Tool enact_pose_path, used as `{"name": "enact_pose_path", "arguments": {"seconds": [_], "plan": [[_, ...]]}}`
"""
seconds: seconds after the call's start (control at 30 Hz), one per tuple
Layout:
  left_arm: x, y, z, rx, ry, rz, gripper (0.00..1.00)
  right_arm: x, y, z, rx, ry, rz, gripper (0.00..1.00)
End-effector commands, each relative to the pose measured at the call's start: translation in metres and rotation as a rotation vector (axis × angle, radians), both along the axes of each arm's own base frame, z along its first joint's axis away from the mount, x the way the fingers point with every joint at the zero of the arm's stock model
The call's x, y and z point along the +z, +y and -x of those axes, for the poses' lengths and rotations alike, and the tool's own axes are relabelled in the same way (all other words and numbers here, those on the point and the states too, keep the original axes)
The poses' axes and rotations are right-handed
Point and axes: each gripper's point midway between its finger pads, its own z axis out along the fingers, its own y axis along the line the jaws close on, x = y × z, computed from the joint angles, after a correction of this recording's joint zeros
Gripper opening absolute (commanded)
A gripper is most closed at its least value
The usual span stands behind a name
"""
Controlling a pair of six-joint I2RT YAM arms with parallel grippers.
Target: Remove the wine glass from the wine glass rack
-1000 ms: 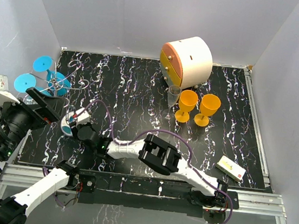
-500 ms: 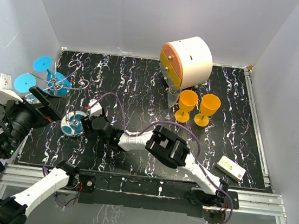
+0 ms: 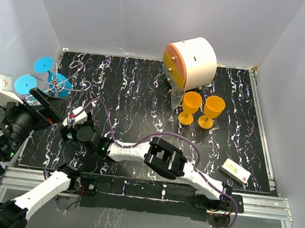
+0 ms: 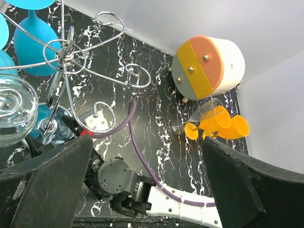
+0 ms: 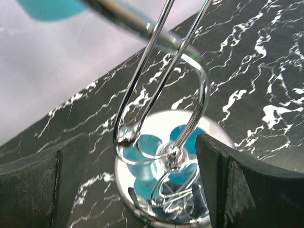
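1. My right pincer (image 5: 142, 137) stood wide open and held nothing. Its dark fingers (image 5: 42, 185) sat at either edge of the wrist view, touching nothing.
2. Between them I looked down on the wine glass rack (image 5: 172, 155). Its shiny disc base (image 5: 211, 142) rested on the black marbled surface (image 3: 145, 85), with curled chrome wires rising from it and blue reflections in the metal.
3. From above, that pincer hovered over the rack's foot at the left side of the surface, with the right arm stretched across to reach it.
4. My left pincer (image 4: 147, 140) gaped just as wide and was empty, close beside the rack.
5. The blue wine glasses (image 3: 44, 65) hung from the rack's arms, feet uppermost, and neither pincer had one.
6. A clear glass (image 4: 13, 108) sat beside the wire arms. I could not tell whether it hung from one.
7. Well apart, at the back, stood a round white-and-orange drawer cabinet (image 3: 191, 60).
8. Just in front of the cabinet stood a clear flute (image 3: 177, 97) and two orange goblets (image 3: 202, 109).
9. A small flat white packet (image 3: 235, 171) lay near the front right corner.
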Motion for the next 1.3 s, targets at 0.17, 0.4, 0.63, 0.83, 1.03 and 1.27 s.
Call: {"name": "enact_pose_path", "arguments": {"seconds": [0.17, 0.4, 0.63, 0.83, 1.03, 1.27], "plan": [[0.005, 0.003, 0.001, 0.003, -0.011, -0.018, 0.99, 0.017, -0.002, -0.039, -0.194, -0.044, -0.018, 0.67], [0.004, 0.004, 0.002, 0.007, -0.012, -0.017, 0.99, 0.024, -0.009, -0.041, -0.200, -0.074, -0.006, 0.44], [0.004, 0.002, 0.000, 0.000, -0.009, -0.012, 0.99, 0.027, -0.017, -0.046, -0.188, -0.102, 0.020, 0.32], [0.004, 0.000, -0.001, -0.004, -0.008, -0.005, 0.99, 0.026, -0.024, -0.057, -0.163, -0.115, 0.038, 0.25], [0.003, -0.003, -0.003, -0.010, -0.009, -0.002, 0.99, 0.027, -0.035, -0.066, -0.141, -0.125, 0.049, 0.17], [0.003, -0.005, -0.007, -0.017, -0.006, -0.001, 0.99, 0.025, -0.044, -0.067, -0.069, -0.133, 0.051, 0.14]]}}
